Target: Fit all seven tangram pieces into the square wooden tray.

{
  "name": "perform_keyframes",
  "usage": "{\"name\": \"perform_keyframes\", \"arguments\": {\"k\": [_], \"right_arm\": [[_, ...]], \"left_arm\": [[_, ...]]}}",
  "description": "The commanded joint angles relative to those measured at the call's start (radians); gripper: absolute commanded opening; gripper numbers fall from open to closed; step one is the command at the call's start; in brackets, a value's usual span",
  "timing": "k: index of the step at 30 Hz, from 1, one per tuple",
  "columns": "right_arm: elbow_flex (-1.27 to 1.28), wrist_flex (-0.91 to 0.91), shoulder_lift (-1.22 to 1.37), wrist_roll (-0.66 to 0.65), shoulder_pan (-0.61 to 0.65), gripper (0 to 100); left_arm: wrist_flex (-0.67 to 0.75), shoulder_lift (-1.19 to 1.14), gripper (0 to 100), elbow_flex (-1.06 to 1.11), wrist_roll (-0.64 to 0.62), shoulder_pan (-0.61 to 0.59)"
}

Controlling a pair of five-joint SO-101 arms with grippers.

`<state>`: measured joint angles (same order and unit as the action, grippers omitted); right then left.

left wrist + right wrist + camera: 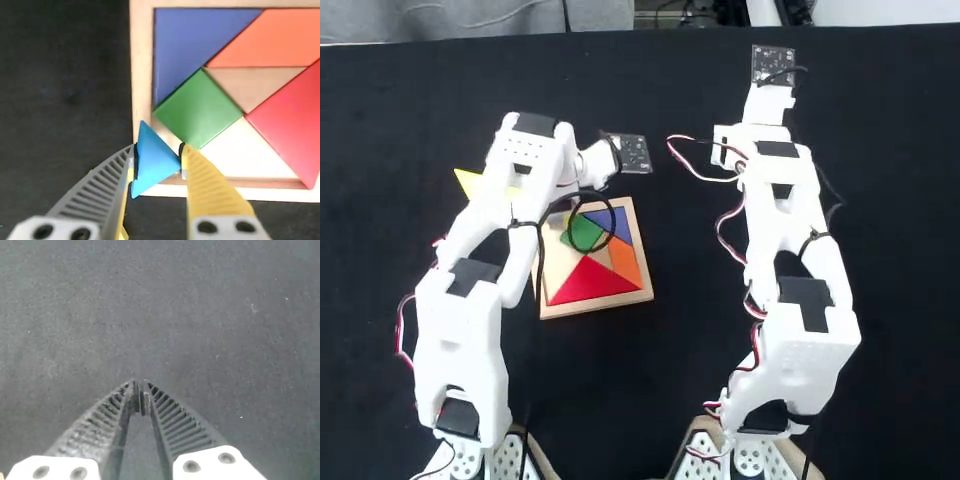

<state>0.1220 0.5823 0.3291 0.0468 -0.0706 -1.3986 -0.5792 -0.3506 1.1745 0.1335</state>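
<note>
Left wrist view only: my left gripper pinches a light-blue triangle between both fingers, closed to the piece's width. In the high view my own left arm covers this grip.
High view only: a yellow triangle lies on the black table, left of my left arm and apart from the tray.
Tray: the square wooden tray sits mid-table between my arms, nearer the left one.
Piece against tool: the light-blue triangle hangs over the tray's rim at its far left part, just beside the green square. I cannot tell if it touches.
Seated pieces: the green square, a dark blue piece, an orange piece and a red triangle lie flat, with bare wood showing between them.
Right gripper: its fingers are pressed together on nothing, over bare table far right, well apart from the tray.
</note>
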Motion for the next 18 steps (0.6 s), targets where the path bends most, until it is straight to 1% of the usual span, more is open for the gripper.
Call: {"name": "perform_keyframes", "arguments": {"k": [1,4,8,13,18], "right_arm": [[-0.015,-0.020,-0.028,0.011,-0.003,1.2],[-0.015,-0.020,-0.028,0.011,-0.003,1.2],[-0.015,-0.020,-0.028,0.011,-0.003,1.2],[-0.015,-0.020,-0.028,0.011,-0.003,1.3],[-0.015,-0.020,-0.028,0.011,-0.003,1.4]], "left_arm": [[-0.037,0.008,5,-0.039,0.002,0.002],[-0.086,0.008,9,-0.035,0.002,0.007],[-0.084,0.008,14,-0.035,-0.023,-0.001],[-0.080,0.008,14,-0.044,-0.043,-0.012],[-0.028,0.008,14,-0.035,-0.048,-0.028]]}}
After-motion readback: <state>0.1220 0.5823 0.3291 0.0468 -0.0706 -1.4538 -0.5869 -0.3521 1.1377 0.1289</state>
